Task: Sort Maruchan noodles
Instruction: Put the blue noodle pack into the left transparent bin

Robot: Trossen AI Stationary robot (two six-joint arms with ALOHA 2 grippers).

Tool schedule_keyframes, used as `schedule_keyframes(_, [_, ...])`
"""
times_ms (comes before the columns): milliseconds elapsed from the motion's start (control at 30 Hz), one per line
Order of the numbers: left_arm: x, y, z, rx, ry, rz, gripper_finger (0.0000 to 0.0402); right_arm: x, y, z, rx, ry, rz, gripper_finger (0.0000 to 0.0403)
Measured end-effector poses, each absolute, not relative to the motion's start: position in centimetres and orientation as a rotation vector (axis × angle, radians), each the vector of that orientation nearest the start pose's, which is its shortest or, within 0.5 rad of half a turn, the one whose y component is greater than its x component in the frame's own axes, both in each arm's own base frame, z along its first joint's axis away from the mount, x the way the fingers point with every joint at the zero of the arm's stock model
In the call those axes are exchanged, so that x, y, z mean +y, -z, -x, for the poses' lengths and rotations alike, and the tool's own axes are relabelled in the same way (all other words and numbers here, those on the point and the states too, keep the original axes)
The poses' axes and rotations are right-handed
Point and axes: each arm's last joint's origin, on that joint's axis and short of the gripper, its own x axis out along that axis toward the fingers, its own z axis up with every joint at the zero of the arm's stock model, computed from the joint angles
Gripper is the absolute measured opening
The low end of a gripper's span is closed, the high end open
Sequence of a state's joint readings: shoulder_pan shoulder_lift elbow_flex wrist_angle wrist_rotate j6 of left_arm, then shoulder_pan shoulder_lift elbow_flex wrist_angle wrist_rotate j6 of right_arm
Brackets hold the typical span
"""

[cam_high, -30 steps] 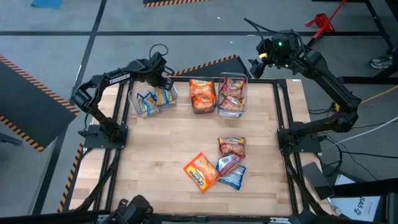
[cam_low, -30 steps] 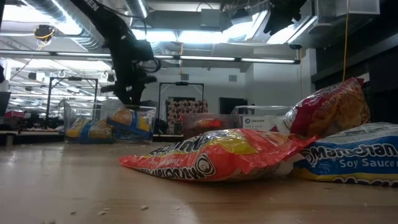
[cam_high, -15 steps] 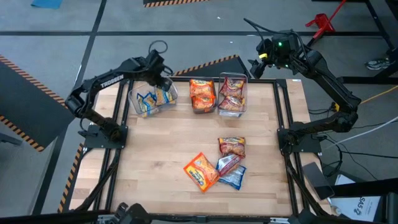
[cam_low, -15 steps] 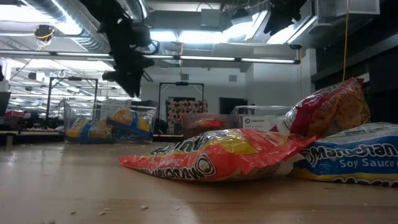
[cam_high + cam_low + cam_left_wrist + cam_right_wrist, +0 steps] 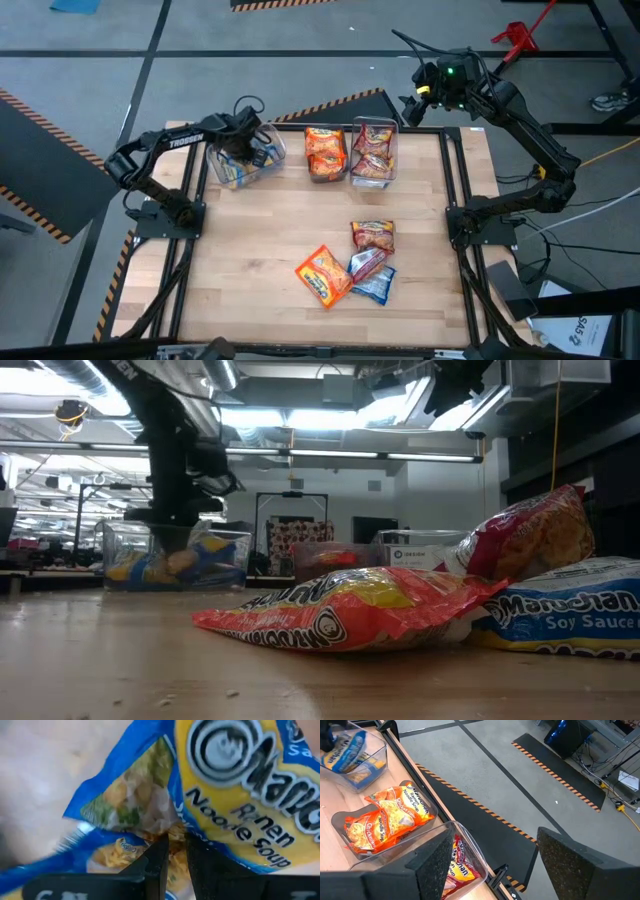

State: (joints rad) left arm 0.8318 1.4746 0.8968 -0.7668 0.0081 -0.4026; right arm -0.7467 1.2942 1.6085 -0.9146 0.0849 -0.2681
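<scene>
Three clear bins stand along the far edge. The left bin (image 5: 243, 162) holds blue-and-yellow Maruchan packets (image 5: 135, 566), the middle bin (image 5: 324, 153) orange ones, and the right bin (image 5: 373, 152) red ones. Several loose packets lie near the table's right-near part: a red one (image 5: 372, 235), an orange one (image 5: 322, 275), a red-and-silver one (image 5: 367, 263) and a blue one (image 5: 376, 288). My left gripper (image 5: 243, 150) is down inside the left bin with its fingers almost together (image 5: 175, 845). My right gripper (image 5: 408, 108) hangs open above the far right corner. My left gripper comes from above, pointing down into the left bin. Its fingertips (image 5: 161, 851) meet the printed face of a blue-and-yellow packet (image 5: 150, 815) lying in the bin. The film puckers at the tips. I cannot tell whether a fold is nipped between them.
The bin walls stand close around my left gripper. Bare wooden tabletop (image 5: 260, 230) lies between the bins and the loose packets. A black frame runs along the table's edges (image 5: 452, 170). Black-and-orange hazard tape marks the floor beyond the far edge.
My left gripper moved toward the table's near edge and came down into the left bin. A blue-and-yellow packet in the bin shifted. My right arm kept still.
</scene>
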Motion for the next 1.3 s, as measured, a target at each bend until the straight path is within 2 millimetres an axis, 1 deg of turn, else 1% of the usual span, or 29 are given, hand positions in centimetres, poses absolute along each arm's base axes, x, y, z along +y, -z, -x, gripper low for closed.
schedule_keyframes(100, [18.6, -18.9, -17.3, 1.107, -0.902, 0.942, 0.006, -16.6, -43.6, -17.6, 0.685, 0.72, 0.045, 0.0278])
schedule_keyframes(167, [18.6, -19.6, -17.7, 1.086, -0.881, 0.948, 0.006, -16.6, -43.6, -17.6, 0.685, 0.72, 0.044, 0.0278])
schedule_keyframes(400, [19.9, -24.3, -19.1, 0.899, -0.879, 0.885, 0.006, -16.6, -43.6, -17.6, 0.682, 0.722, 0.038, 0.0278])
schedule_keyframes(467, [20.2, -25.0, -19.4, 0.854, -0.874, 0.866, 0.006, -16.6, -43.6, -17.6, 0.678, 0.726, 0.026, 0.0278])
schedule_keyframes(500, [20.2, -25.0, -19.4, 0.85, -0.875, 0.862, 0.006, -16.6, -43.6, -17.6, 0.676, 0.728, 0.021, 0.0278])
schedule_keyframes(567, [20.4, -24.5, -19.5, 0.856, -0.892, 0.852, 0.006, -16.6, -43.6, -17.6, 0.673, 0.731, 0.014, 0.0278])
schedule_keyframes(667, [20.4, -23.1, -19.5, 0.883, -0.889, 0.838, 0.006, -16.6, -43.6, -17.6, 0.675, 0.73, 0.013, 0.0278])
schedule_keyframes(800, [20.9, -21.4, -19.9, 0.868, -0.878, 0.811, 0.006, -16.6, -43.6, -17.6, 0.676, 0.729, 0.015, 0.0278])
schedule_keyframes(900, [21.5, -20.4, -20.1, 0.851, -0.926, 0.779, 0.006, -16.6, -43.6, -17.6, 0.676, 0.729, 0.017, 0.0278])
schedule_keyframes(1000, [22.1, -19.6, -20.1, 0.865, -0.946, 0.81, 0.006, -16.6, -43.6, -17.6, 0.676, 0.729, 0.018, 0.0278])
schedule_keyframes(1167, [22.2, -18.9, -19.9, 0.902, -0.958, 0.833, 0.006, -16.6, -43.6, -17.6, 0.676, 0.729, 0.018, 0.0278])
schedule_keyframes(1300, [22.2, -19.4, -20.0, 0.873, -0.952, 0.83, 0.006, -16.6, -43.6, -17.6, 0.676, 0.729, 0.019, 0.0278])
